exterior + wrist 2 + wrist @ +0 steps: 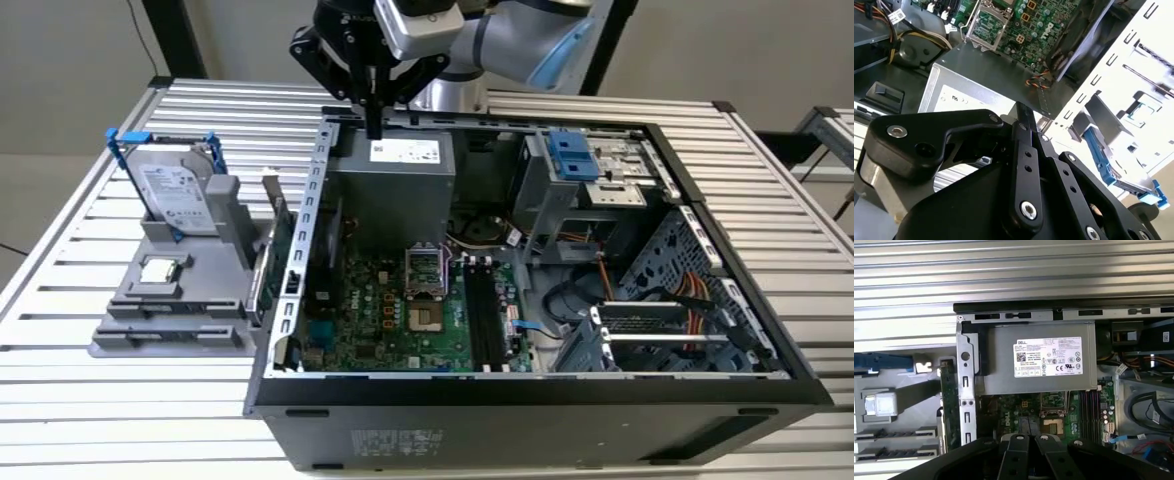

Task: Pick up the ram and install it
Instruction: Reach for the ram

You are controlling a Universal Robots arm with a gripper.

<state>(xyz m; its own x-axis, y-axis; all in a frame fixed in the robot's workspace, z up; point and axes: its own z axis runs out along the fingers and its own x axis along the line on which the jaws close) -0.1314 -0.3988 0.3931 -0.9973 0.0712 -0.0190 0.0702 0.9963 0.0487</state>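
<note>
Looking at the exterior view, we find the gripper [378, 128] in the upper middle of the frame. It hangs above the far rim of the open case [747, 330], fingers pointing straight down over the power supply [394, 185]. The jaws look drawn narrow, close to touching, and we see nothing between them. The second wrist view agrees: the gripper [1025, 114] tapers to one slim dark tip with no board in it. As we judge it, the pick is not yet made.

The ram [263, 278] stands on its long edge at the exterior view's left, in the two long black holders at the front of the grey fixture [167, 330]. In the first wrist view the ram [947, 405] reads as thin dark strips in the lower left. Held upright like this, we think, it offers its two flat faces to a narrow pinch from above (a board lying flat would give the fingers nothing to close on). The same fixture props the hard drive [176, 190] upright in the upper left of the frame, well apart from the gripper.

Inside the case the motherboard [387, 310] lies flat, and the black memory slots [483, 320] at lower middle are bare, open to a straight descent. The gripper is nearer the power supply than the ram, so we place the work at its opening stage.
</note>
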